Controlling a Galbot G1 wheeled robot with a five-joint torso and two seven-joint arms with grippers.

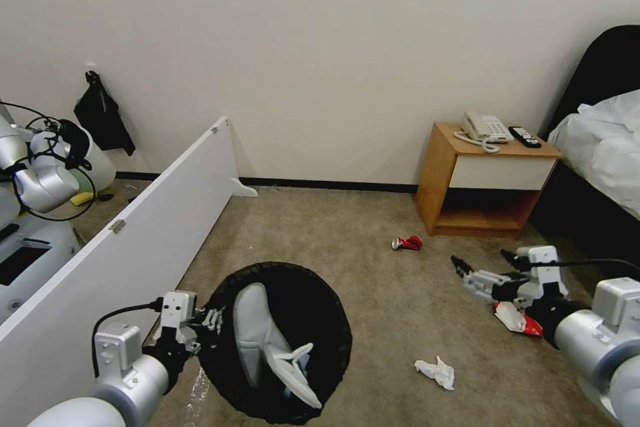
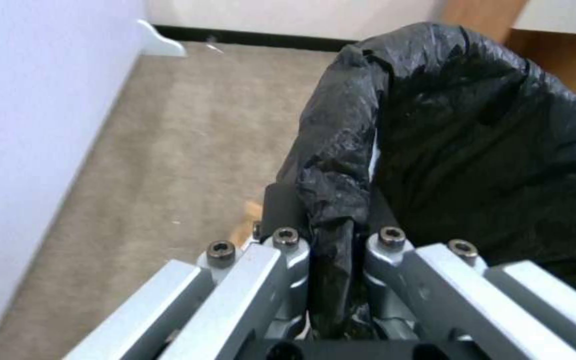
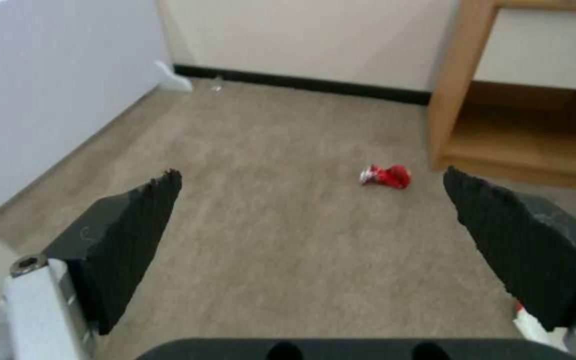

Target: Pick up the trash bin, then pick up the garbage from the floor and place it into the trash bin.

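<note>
left end effector [image 1: 215, 320] clamps trash bin [image 1: 333, 327] rim; crushed can [image 1: 407, 243] near nightstand [image 1: 493, 177].

Plain cream wall [image 1: 347, 47], wooden nightstand [image 1: 483, 180] beside what looks like a bed [image 1: 600, 147].

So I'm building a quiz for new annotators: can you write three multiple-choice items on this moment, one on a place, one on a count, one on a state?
1. Where does the red can lie?
A. in the bin
B. on the carpet by the nightstand
C. on the bed

2. How many pieces of litter lie on the carpet to the right of the bin in the head view?
A. one
B. three
C. five

3. How is the right gripper?
A. open and empty
B. shut on the can
C. shut on the tissue

Answers:
1 B: the can rests on the carpet in front of the nightstand.
2 B: can, tissue and snack packet.
3 A: its fingers stand wide apart; the left gripper grips the bin rim.
</note>
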